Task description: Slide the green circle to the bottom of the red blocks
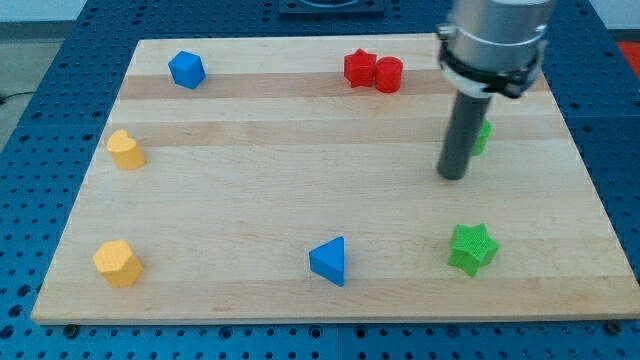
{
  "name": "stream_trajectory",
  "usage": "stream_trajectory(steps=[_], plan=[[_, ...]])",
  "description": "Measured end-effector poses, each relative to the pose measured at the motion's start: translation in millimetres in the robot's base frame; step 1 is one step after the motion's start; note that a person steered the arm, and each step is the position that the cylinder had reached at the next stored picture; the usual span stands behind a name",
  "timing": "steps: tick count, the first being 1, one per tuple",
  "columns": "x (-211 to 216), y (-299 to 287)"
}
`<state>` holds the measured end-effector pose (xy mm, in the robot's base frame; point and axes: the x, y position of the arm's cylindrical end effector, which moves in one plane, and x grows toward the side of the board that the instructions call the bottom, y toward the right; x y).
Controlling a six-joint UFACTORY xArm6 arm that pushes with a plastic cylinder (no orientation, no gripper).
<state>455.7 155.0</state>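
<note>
The green circle (483,137) shows only as a sliver at the view's right, mostly hidden behind my rod. My tip (453,177) rests on the board just below and left of it. The red star (359,68) and the red cylinder (388,74) sit side by side, touching, near the view's top, up and to the left of the green circle.
A green star (472,248) lies below my tip. A blue triangle (329,261) sits at bottom centre. A blue block (186,69) is at top left. Two yellow blocks (125,150) (117,262) stand along the left edge of the wooden board (300,170).
</note>
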Motion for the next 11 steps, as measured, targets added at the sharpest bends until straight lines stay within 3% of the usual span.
stream_trajectory(steps=[2,4,6,7,8,9,11], plan=[[-16.1,35.5],[-52.5,34.1],[-92.7,-55.7],[-86.4,-84.7],[-60.4,-102.5],[-91.3,-123.2],[-109.9,-109.7]])
